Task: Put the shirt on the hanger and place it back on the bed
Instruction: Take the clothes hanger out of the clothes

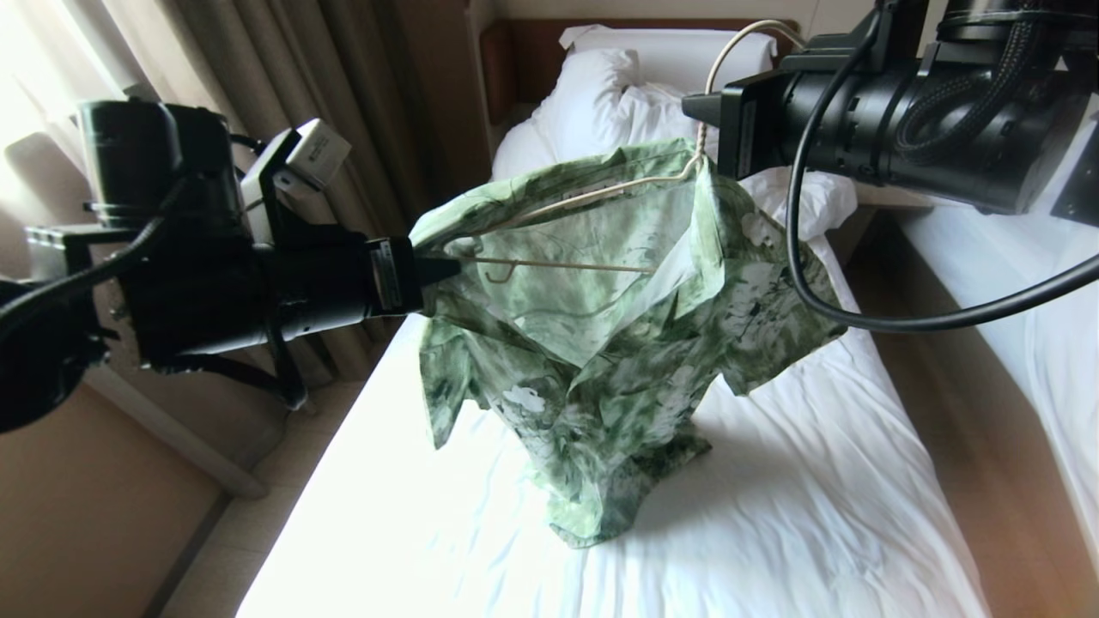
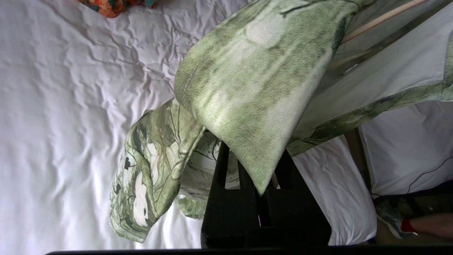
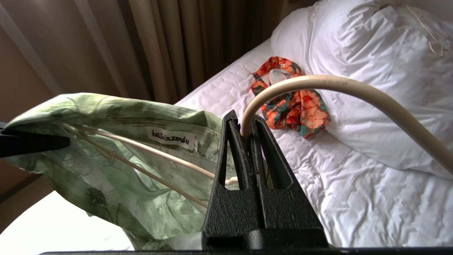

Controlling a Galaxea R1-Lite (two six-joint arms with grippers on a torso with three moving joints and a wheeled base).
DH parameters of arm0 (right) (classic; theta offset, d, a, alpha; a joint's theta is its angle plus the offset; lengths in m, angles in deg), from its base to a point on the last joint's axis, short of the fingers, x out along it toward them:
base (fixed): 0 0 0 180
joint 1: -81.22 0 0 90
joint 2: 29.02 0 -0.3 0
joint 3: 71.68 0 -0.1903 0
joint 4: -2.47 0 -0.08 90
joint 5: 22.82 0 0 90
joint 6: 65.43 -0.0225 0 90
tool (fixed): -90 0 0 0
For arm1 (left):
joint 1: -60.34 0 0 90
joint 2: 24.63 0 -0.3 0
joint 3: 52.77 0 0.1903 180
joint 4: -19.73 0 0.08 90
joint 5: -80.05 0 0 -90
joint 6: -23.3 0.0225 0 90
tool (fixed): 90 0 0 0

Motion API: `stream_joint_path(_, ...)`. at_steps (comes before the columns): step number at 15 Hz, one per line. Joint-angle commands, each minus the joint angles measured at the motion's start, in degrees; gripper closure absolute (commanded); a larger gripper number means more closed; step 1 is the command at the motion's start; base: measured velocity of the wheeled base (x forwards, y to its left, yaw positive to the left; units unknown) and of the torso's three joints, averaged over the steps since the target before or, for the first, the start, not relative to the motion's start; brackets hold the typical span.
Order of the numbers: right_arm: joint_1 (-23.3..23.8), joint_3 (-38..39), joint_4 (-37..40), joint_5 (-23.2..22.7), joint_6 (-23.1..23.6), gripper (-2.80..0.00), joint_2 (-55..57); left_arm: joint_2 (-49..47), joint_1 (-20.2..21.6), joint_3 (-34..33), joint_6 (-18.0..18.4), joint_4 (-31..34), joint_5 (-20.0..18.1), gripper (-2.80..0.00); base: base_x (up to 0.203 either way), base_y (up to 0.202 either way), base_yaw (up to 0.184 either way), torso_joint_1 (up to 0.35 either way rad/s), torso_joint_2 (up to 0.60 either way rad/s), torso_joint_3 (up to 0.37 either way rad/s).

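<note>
Your right pincer (image 3: 247, 124) is clamped on the hanger (image 3: 339, 86) at one o'clock; your left pincer (image 1: 442, 268), at nine, grips the shirt (image 1: 601, 343) above the bed (image 1: 773, 515).

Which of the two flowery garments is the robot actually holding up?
The light green shirt, pinched by the left gripper and draped over the hanger that the right gripper clamps. The orange-and-teal garment lies untouched by the pillow.

Bed (image 1: 816, 515) foot end and both long edges lie open, bare sheet all round the shirt's (image 1: 601, 360) trailing hem. Head end crowded: pillow (image 1: 592, 94), bunched duvet (image 1: 816, 202), orange-and-teal garment (image 3: 293, 102). Curtain (image 1: 343, 86) close along the left edge; second bed (image 1: 1013, 283) narrows the right-hand aisle
</note>
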Motion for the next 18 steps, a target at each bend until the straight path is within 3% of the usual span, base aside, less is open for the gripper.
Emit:
stream_joint_path(1, -0.1, 0.0, -0.1, 0.0, -0.3, 0.0, 0.4, -2.4, -0.6, -1.5, -0.1, -2.6, 0.0, 0.0, 0.0, 0.0, 0.0, 0.0, 0.0, 0.0)
stream_joint_path(6, 0.2, 0.2, -0.5, 0.1, -0.4, 0.0, 1.2, -3.3, -1.7, -3.9, -0.2, -4.2, 0.0, 0.0, 0.0, 0.0, 0.0, 0.0, 0.0, 0.0)
stream_joint_path(12, 2.0, 0.2, -2.0, 0.3, -0.4, 0.0, 1.7, -0.2, 4.3, -5.4, 0.1, -5.4, -0.6, 0.0, 0.0, 0.0, 0.0, 0.0, 0.0, 0.0)
stream_joint_path(18, 1.9, 1.9, -2.0, 0.2, -0.7, 0.0, 0.6, -2.0, 6.5, -6.4, 0.0, -5.5, -3.0, 0.0, 0.0, 0.0, 0.0, 0.0, 0.0, 0.0)
